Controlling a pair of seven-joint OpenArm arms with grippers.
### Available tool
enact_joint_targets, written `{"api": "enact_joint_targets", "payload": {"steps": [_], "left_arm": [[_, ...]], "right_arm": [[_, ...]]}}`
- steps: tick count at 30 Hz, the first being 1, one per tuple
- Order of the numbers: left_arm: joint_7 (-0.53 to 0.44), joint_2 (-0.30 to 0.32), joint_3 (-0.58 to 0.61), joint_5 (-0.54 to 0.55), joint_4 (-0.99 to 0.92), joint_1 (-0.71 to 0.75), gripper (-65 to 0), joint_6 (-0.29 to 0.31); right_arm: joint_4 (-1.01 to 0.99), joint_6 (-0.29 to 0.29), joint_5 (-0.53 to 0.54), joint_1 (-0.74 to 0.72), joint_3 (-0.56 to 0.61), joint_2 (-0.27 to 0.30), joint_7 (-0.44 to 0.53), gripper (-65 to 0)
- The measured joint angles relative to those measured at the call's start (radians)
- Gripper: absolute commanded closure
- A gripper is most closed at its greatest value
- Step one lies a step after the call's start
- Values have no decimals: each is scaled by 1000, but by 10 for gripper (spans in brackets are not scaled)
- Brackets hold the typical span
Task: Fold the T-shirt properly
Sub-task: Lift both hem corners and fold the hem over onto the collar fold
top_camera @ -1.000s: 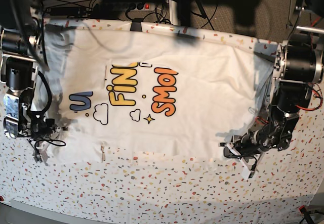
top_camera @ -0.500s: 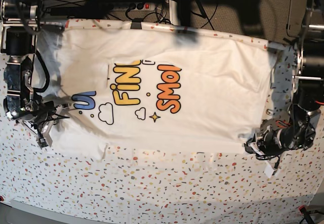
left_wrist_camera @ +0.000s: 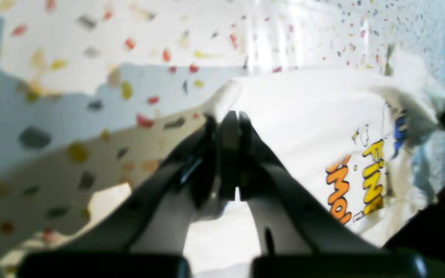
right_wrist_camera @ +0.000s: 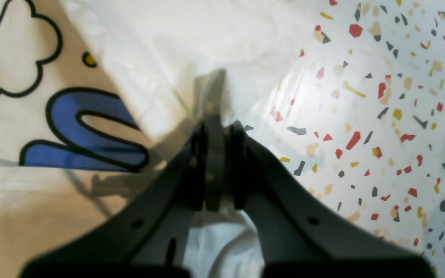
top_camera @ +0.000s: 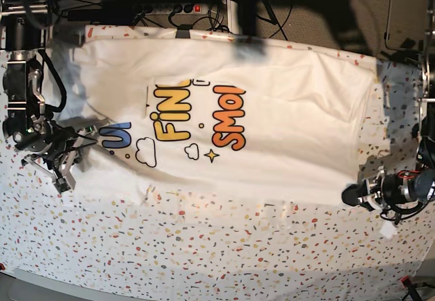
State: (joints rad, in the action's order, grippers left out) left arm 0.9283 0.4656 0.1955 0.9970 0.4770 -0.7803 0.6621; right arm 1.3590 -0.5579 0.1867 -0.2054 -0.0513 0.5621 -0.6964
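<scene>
The white T-shirt (top_camera: 292, 124) lies print-up across the table, its blue, yellow and orange letters (top_camera: 197, 121) showing. My left gripper (top_camera: 353, 196) is at the shirt's near right corner. In the left wrist view the left gripper (left_wrist_camera: 227, 116) is shut on a fold of the T-shirt (left_wrist_camera: 303, 127). My right gripper (top_camera: 83, 136) is at the shirt's left end beside the blue letter. In the right wrist view the right gripper (right_wrist_camera: 219, 123) is shut on a pinched ridge of the T-shirt (right_wrist_camera: 160, 42).
A speckled white table cover (top_camera: 204, 260) runs under the shirt and out to the front edge. A power strip and cables (top_camera: 180, 7) lie behind the table. Motor housings of both arms stand at the left (top_camera: 20, 77) and right (top_camera: 425, 158) sides.
Both grippers moved apart with the cloth in them: the left one to the right, the right one up and inward. The shirt has shifted right and lies stretched flatter.
</scene>
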Motion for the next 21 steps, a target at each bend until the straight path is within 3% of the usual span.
{"api": "enact_joint_targets", "payload": {"steps": [5, 11, 14, 21], "left_arm": [[16, 23, 0, 5, 91, 90, 0, 0], [15, 16, 1, -53, 341, 202, 0, -5], [3, 16, -5, -124, 466, 252, 0, -63], [19, 16, -152, -154, 711, 435, 0, -90]], "right_arm": [[12, 0, 0, -2, 0, 0, -10, 0], [33, 0, 8, -2, 0, -5, -30, 0], [64, 2, 29, -1, 0, -5, -45, 0], [185, 3, 29, 90, -13, -6, -45, 0]]}}
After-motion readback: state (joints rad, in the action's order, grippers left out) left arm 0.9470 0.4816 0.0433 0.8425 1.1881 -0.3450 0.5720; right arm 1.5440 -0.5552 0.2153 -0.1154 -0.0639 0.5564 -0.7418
